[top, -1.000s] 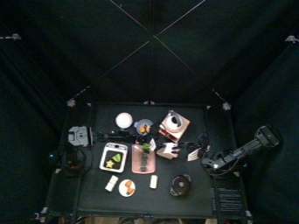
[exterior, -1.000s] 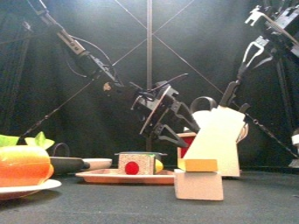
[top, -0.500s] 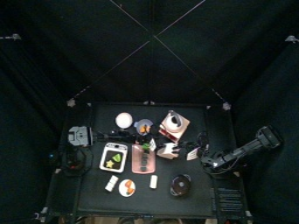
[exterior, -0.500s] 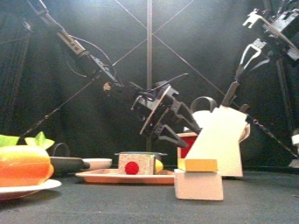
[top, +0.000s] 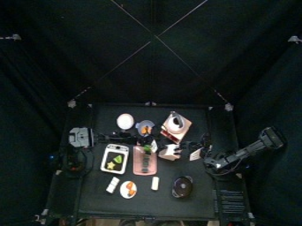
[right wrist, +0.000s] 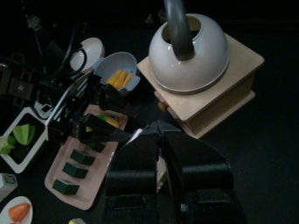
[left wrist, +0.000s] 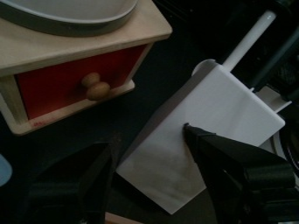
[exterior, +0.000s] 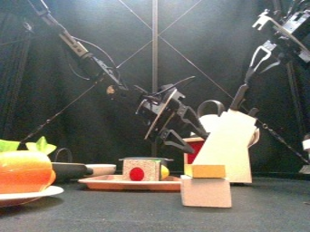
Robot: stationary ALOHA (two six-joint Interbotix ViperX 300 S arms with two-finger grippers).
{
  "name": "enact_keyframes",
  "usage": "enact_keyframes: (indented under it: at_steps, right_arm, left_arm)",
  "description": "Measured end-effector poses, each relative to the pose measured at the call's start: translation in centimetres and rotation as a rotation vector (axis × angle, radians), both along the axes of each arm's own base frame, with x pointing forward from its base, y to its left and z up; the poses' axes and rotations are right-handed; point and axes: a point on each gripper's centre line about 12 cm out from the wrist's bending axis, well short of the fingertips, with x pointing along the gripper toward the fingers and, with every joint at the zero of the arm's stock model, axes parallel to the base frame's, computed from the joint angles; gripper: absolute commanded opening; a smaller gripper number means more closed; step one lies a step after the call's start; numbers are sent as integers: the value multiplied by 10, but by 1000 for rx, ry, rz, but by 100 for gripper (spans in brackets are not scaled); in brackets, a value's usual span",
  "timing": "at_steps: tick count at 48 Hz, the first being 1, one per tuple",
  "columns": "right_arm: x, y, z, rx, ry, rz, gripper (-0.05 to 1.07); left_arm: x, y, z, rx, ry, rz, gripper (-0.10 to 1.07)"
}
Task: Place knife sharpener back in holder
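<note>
left tool [left wrist: 193, 131]: on the white holder [left wrist: 205, 131], jaws unclear | right tool [right wrist: 149, 131]: nearly together, up above the worktop [top: 94, 177]

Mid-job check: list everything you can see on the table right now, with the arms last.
knife holder: one, white, right of centre
rod: one, white, by the holder's top; possibly the sharpener
grinder: one, wood with silver dome, back right of centre
plate: one, white, front left, holding orange fruit
yellow block: one, in front of the holder
left arm: black, centre, behind the holder
right arm: black, table's right edge
</note>
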Motion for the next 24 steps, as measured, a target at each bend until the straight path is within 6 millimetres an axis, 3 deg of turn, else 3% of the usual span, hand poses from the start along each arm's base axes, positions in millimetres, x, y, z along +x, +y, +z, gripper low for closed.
enact_keyframes:
  at_steps: [24]
  right_arm:
    - [2,-4,-8,29,-1,6,32]
  left_arm:
    - [0,0,0,1,0,-1,94]
